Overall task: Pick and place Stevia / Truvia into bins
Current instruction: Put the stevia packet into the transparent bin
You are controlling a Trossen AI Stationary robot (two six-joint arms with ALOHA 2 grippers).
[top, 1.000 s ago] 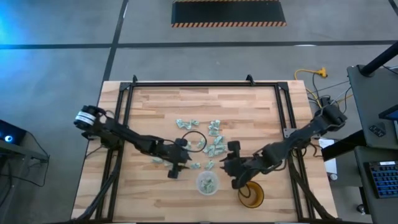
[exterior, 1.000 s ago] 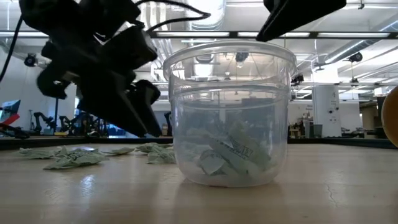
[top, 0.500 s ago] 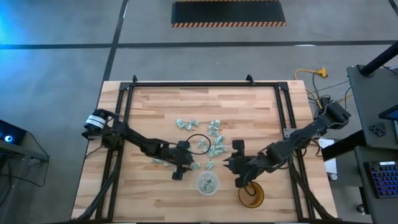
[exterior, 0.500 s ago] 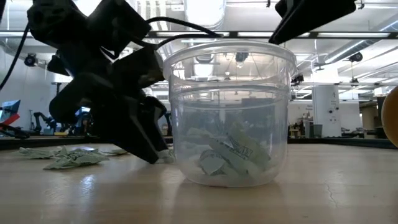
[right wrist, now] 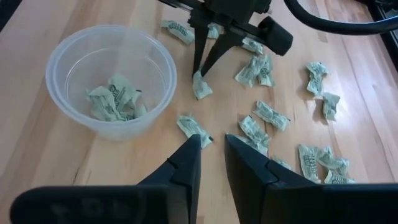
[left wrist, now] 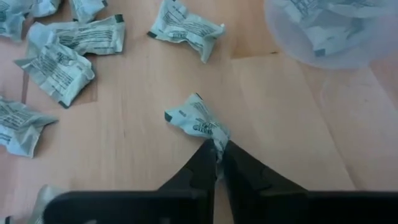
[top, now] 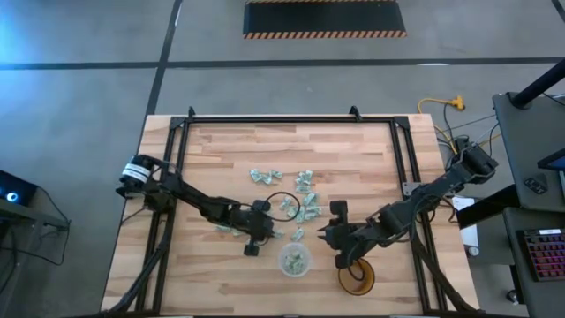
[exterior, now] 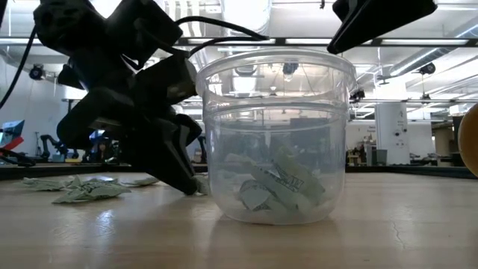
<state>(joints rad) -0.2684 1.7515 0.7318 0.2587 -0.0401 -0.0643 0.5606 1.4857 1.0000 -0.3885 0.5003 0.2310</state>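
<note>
Pale green and white Stevia sachets lie scattered on the wooden table, left of and beyond the clear plastic cup. The cup stands near the front edge and holds several sachets. My left gripper is down at the table just left of the cup, shut on one sachet. My right gripper hovers nearly shut to the right of the cup, with its fingertips just short of another sachet that lies flat. My left gripper pinches one end of the crumpled sachet between its two fingertips. The fingers slant down at it from the table's left side. The rest of the sachet lies on the wood ahead of the fingers, close to the cup's wall.
An amber mug stands at the front, right of the cup and under my right arm. A loop of my left gripper's thin black cable hangs over the sachets. Black frame rails run along the table's left, far and right sides.
My left gripper has moved toward the cup and down to the table, then shut on one sachet. My right gripper has shifted slightly to the right.
</note>
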